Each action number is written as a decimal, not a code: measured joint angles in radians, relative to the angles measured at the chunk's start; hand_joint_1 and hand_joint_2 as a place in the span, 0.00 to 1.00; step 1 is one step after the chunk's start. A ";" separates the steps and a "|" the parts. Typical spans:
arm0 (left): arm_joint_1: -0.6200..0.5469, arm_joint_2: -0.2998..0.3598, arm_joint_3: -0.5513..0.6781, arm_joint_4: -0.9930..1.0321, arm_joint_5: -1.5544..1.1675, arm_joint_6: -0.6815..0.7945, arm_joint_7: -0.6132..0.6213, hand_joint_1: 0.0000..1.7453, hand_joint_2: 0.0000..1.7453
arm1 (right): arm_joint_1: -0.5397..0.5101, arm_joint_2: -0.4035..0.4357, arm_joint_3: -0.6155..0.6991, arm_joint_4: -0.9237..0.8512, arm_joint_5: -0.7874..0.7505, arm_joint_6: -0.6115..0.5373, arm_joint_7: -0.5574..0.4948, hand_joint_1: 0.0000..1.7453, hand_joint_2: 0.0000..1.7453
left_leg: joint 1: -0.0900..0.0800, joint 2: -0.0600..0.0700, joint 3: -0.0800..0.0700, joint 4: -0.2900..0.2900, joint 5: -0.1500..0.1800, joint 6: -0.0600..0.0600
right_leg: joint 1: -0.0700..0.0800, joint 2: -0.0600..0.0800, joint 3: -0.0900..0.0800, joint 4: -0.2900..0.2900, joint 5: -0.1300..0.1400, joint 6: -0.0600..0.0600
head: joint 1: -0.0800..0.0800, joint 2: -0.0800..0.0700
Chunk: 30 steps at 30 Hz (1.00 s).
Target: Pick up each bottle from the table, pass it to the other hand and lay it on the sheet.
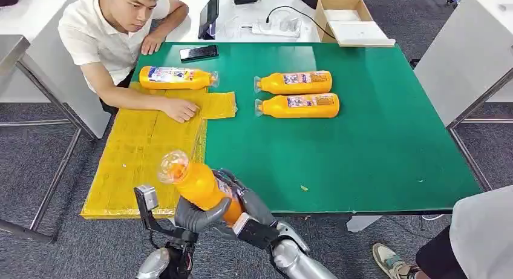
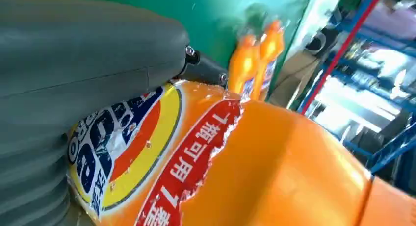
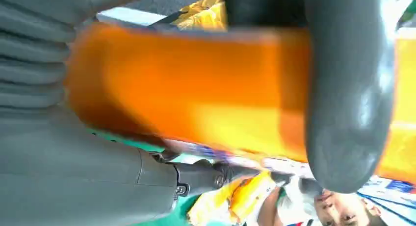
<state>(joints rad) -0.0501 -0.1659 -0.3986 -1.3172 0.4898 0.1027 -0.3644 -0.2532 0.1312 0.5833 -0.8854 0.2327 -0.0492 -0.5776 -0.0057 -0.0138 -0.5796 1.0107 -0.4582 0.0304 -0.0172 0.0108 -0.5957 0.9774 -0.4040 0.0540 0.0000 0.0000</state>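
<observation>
Sheet [image 1: 139, 164] lying at table's left, one bottle [image 1: 176, 77] resting at its far end beside person's hand [image 1: 181, 110]. Held bottle [image 1: 196, 183] hanging mid-handover over near table edge, left hand [image 1: 192, 218] clamping its body, right hand releasing it; orange, clear cap, torn red-yellow label. Two bottles [image 1: 296, 94] waiting on green table [image 1: 387, 140], side by side. Judging roughly one done, three remaining.

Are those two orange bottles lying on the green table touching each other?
Touching. In the head view a strip of green table shows between the farther bottle and the nearer bottle only at the necks.
</observation>
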 measured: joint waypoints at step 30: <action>-0.210 0.108 0.214 0.216 -1.052 0.524 -0.034 1.00 1.00 | 0.153 -0.034 -0.026 -0.302 0.245 -0.317 -0.079 0.00 0.00 | 0.000 0.002 0.000 0.000 0.002 -0.001 | 0.000 0.000 -0.001 0.000 0.002 -0.003 | 0.000 0.000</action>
<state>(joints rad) -0.2599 -0.0576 -0.1850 -1.1017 -0.5619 0.6271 -0.3983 -0.1004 0.0969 0.5573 -1.1872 0.4772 -0.3662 -0.6569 -0.0055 -0.0121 -0.5797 1.0107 -0.4559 0.0297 -0.0170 0.0108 -0.5964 0.9778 -0.4015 0.0512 0.0000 0.0000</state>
